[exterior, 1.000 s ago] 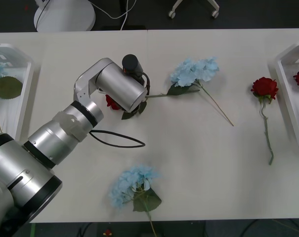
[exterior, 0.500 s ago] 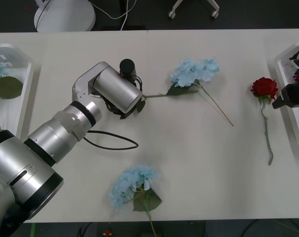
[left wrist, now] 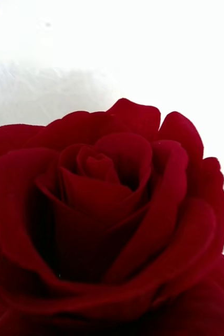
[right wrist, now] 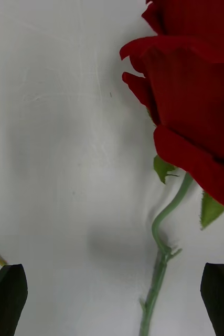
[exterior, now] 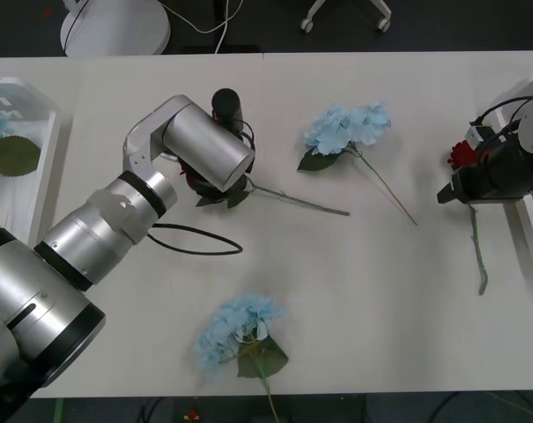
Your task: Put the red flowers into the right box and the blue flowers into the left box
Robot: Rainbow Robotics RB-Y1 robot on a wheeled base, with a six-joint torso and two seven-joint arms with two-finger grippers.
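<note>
Front view, left gripper [exterior: 198,187]: hidden under the silver wrist, so I cannot tell how its fingers stand; it sits over the bloom of a red rose [exterior: 192,181] left of table centre.
Front view, that rose's axis: the stem [exterior: 297,204] runs from the bloom toward the robot's right and slightly toward the near edge, lying on the white table [exterior: 354,291].
Front view, right gripper [exterior: 449,192]: low over a second rose [exterior: 461,154] near the right box [exterior: 518,181]; its stem [exterior: 477,251] runs toward the near edge.
Front view, blue flowers: one cluster [exterior: 347,125] at the centre back, one [exterior: 235,328] near the front edge, another in the left box [exterior: 42,159].
Right wrist view: black fingertips [right wrist: 7,296] spread wide at both corners, the second rose's bloom [right wrist: 195,100] and wavy stem between them, nothing pinched.
Left wrist view: the first rose's bloom [left wrist: 106,220] faces the lens, petals spiralling.
Writing: none legible.
</note>
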